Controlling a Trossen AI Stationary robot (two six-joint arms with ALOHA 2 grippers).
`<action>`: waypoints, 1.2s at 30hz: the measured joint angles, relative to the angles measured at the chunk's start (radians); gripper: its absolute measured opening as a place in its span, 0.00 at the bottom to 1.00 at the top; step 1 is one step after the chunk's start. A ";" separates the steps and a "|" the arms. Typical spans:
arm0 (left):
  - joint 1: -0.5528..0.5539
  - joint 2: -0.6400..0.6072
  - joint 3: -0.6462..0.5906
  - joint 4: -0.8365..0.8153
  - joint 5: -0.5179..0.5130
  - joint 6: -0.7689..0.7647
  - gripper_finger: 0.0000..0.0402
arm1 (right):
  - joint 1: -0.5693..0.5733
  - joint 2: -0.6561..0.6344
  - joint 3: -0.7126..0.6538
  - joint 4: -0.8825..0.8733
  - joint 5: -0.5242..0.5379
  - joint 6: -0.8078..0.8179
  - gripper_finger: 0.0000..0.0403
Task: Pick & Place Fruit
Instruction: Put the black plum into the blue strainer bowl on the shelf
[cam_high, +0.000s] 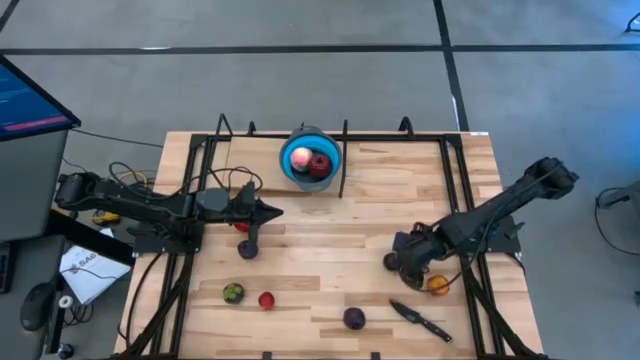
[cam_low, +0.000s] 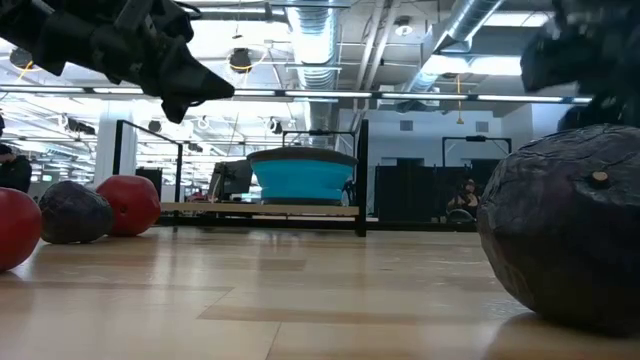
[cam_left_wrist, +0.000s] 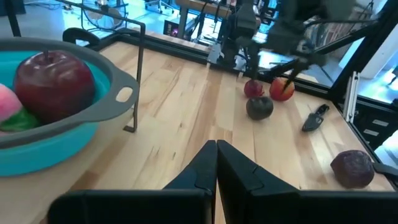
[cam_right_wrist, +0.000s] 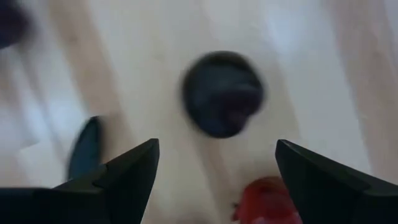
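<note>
The blue bowl (cam_high: 296, 160) stands at the far middle of the table and holds a red fruit (cam_left_wrist: 53, 84) and a pink one (cam_left_wrist: 7, 102). My left gripper (cam_high: 272, 212) is shut and hovers near the bowl's left side, above a red fruit (cam_high: 240, 227) and a dark one (cam_high: 247, 250). My right gripper (cam_right_wrist: 217, 152) is open above a dark fruit (cam_right_wrist: 224, 93), touching nothing; a red fruit (cam_right_wrist: 267, 199) lies beside it. An orange fruit (cam_high: 438, 285), a purple one (cam_high: 354, 318), a greenish one (cam_high: 233, 293) and a red one (cam_high: 266, 300) lie along the near side.
A black-handled knife (cam_high: 420, 320) lies near the table's near right edge, close to the orange fruit. A black frame (cam_high: 345, 150) stands by the bowl along the far edge. Bare wood lies between the two arms in the table's middle.
</note>
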 joint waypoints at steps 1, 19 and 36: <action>0.000 0.000 0.000 0.005 -0.003 0.000 0.00 | -0.007 -0.014 -0.027 0.022 0.003 -0.003 0.79; 0.002 0.000 0.000 0.055 -0.067 0.003 0.00 | -0.087 0.103 -0.191 0.419 -0.026 -0.290 0.85; 0.002 0.000 0.000 0.062 -0.070 0.009 0.00 | -0.148 0.142 -0.048 0.548 -0.048 -0.207 0.58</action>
